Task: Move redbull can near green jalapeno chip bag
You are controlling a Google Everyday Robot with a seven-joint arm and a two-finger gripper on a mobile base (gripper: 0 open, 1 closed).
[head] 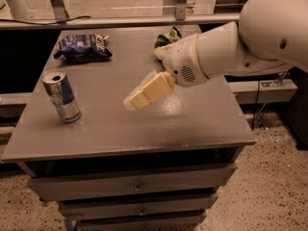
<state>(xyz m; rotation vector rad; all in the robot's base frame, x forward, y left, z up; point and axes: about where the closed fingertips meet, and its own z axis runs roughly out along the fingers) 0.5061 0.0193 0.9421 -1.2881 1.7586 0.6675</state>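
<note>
Jaws wide and empty above the bench (202,124); at nine o'clock, redbull can (61,96), probably light, slick, dentable: pinch mid-body, gently.

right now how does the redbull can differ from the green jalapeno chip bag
The redbull can stands upright at the front left of the table; the green jalapeno chip bag lies at its far edge. The can is a smooth silver and blue cylinder; the bag is crumpled bright green. The can shows fully; the arm hides part of the bag. Both rest on the table, untouched by the gripper, which hovers between them.
</note>
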